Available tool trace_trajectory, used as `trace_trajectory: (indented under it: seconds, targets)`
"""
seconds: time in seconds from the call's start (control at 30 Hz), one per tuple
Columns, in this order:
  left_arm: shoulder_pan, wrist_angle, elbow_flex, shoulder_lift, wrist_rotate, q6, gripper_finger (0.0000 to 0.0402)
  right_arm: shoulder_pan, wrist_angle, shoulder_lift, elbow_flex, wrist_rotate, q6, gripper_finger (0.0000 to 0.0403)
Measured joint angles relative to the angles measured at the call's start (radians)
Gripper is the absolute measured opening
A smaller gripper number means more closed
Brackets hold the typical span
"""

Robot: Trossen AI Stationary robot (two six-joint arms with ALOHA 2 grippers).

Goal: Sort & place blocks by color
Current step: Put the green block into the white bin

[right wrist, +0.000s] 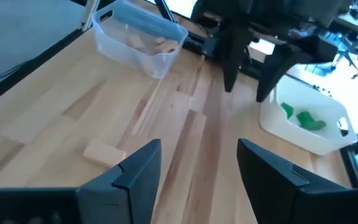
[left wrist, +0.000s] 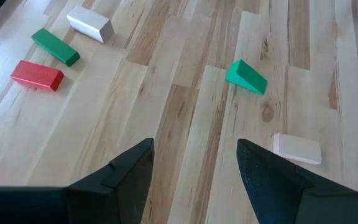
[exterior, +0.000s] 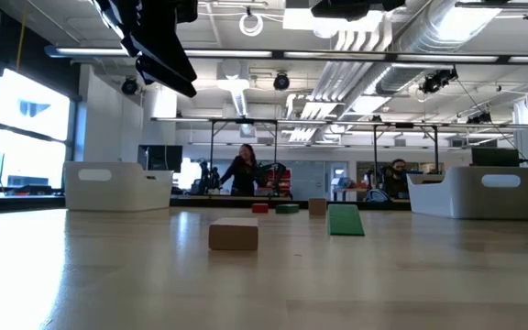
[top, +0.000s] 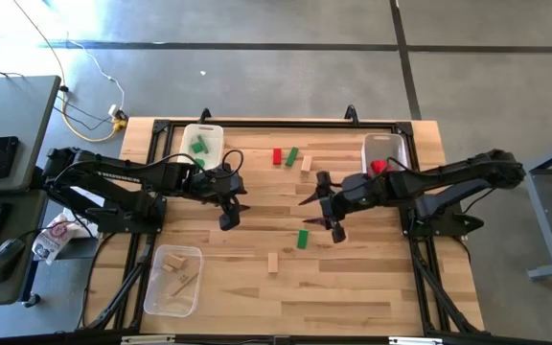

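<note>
Five blocks lie loose on the wooden table. A red bar (top: 277, 156), a green bar (top: 292, 156) and a plain wood piece (top: 307, 164) sit toward the far edge. A green wedge (top: 303, 239) and a plain wood block (top: 273, 262) sit nearer the front. My left gripper (top: 238, 213) hovers open above the table's middle left, and its wrist view shows the green wedge (left wrist: 246, 76) and wood block (left wrist: 297, 149) ahead of it. My right gripper (top: 319, 216) hovers open at middle right, above and just right of the green wedge, with nothing between its fingers (right wrist: 199, 149).
A white bin (top: 202, 142) with green pieces stands far left. Another white bin (top: 386, 153) with a red piece stands far right. A clear bin (top: 172, 278) with plain wood pieces stands near left. People are in the room beyond the far edge (exterior: 244, 170).
</note>
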Motion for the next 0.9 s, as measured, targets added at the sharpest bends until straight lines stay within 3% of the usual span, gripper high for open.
trace_trajectory:
  seconds: [0.47,0.7,0.9]
  targets:
    - [0.0,0.047,0.0,0.0,0.0,0.001,0.0216,0.009,0.029,0.054,0.004,0.098,0.525,0.0195]
    - [0.0,0.049,0.0,0.0,0.0,0.0,0.0216,0.015,-0.129,0.101,0.148,0.129,0.574,0.0194]
    - [0.0,0.05,0.0,0.0,0.0,0.0,0.0216,0.011,-0.331,0.17,0.25,0.157,0.792,0.0194]
